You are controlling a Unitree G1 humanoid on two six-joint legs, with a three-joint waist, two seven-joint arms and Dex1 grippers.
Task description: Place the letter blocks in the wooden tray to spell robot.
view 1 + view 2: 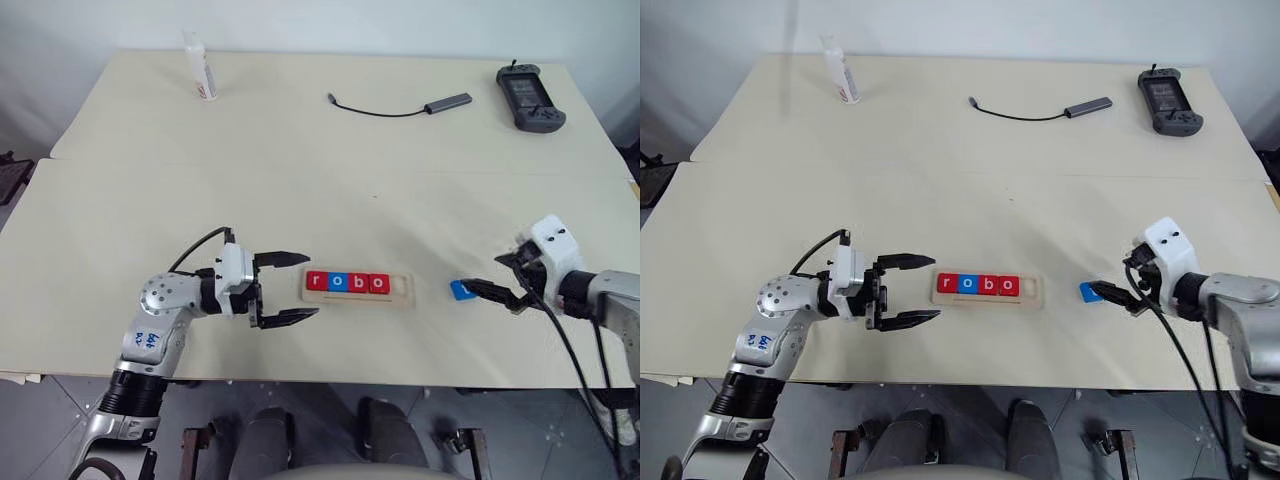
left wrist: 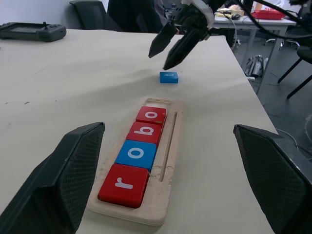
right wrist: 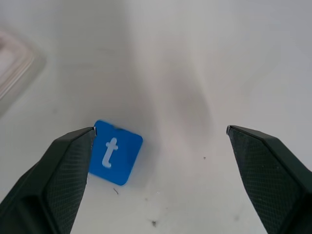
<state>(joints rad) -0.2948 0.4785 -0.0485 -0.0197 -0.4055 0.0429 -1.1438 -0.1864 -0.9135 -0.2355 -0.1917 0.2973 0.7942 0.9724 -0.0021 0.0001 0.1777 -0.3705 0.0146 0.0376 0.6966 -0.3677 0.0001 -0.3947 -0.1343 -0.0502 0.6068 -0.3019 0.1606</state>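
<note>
The wooden tray (image 1: 402, 296) lies near the table's front edge. Its recess holds letter blocks reading r (image 1: 318, 282), o (image 1: 337, 282), b (image 1: 358, 283), o (image 1: 379, 283): red, blue, red, red. Bare wood shows at the tray's right end. A blue t block (image 1: 461, 290) lies flat on the table to the right of the tray. My right gripper (image 1: 483, 273) hangs open just over it, with the t block (image 3: 115, 152) beside one finger and nothing held. Level with the tray's left end, my left gripper (image 1: 311, 286) stands open and empty, pointing along the tray.
At the table's far side stand a white bottle (image 1: 200, 66), a grey adapter with a black cable (image 1: 447, 102) and a black handheld controller (image 1: 530, 97). A seam crosses the table behind the tray. The table's front edge runs close below both grippers.
</note>
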